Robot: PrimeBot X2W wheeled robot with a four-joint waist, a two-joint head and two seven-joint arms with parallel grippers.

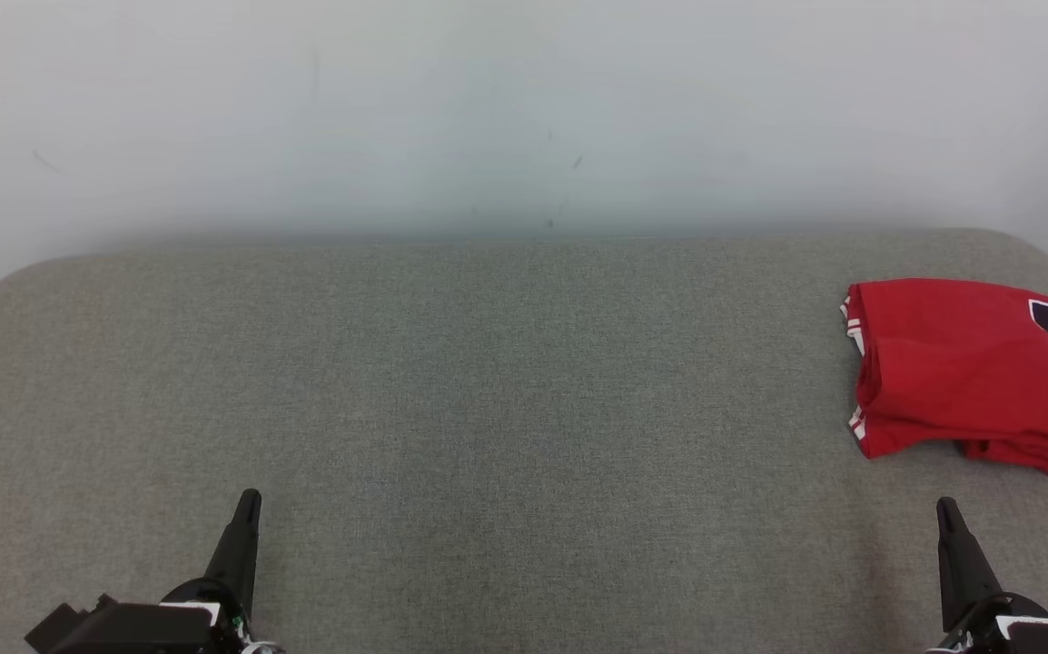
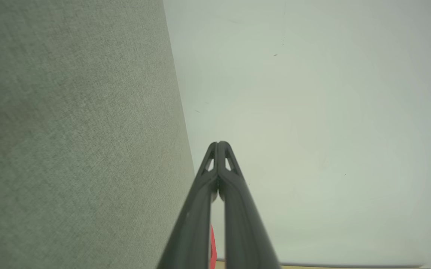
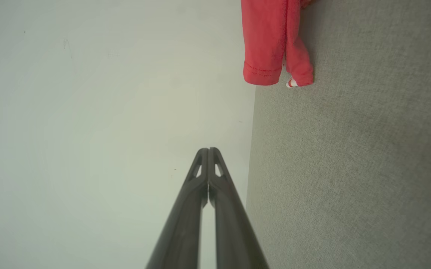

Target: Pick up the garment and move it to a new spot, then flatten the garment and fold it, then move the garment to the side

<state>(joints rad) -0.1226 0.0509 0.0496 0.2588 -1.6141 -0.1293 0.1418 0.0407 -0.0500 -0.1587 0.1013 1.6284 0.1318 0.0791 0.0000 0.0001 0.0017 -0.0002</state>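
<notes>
The garment point(image 1: 969, 372) is a red shirt with white sleeve trim and a dark number, lying folded at the right edge of the grey padded surface point(image 1: 488, 409). In the right wrist view the garment point(image 3: 271, 41) lies ahead of the fingers, well apart from them. My left gripper point(image 1: 250, 498) rests at the lower left, shut and empty, far from the shirt. At the lower right my right gripper point(image 1: 944, 504) is shut and empty too, a short way in front of the shirt's near edge. Both wrist views show the fingertips pressed together: left gripper point(image 2: 219, 144), right gripper point(image 3: 208, 150).
A pale wall point(image 1: 524, 109) rises right behind the padded surface. The surface has rounded far corners. A sliver of red point(image 2: 211, 243) shows between the left fingers low in the left wrist view.
</notes>
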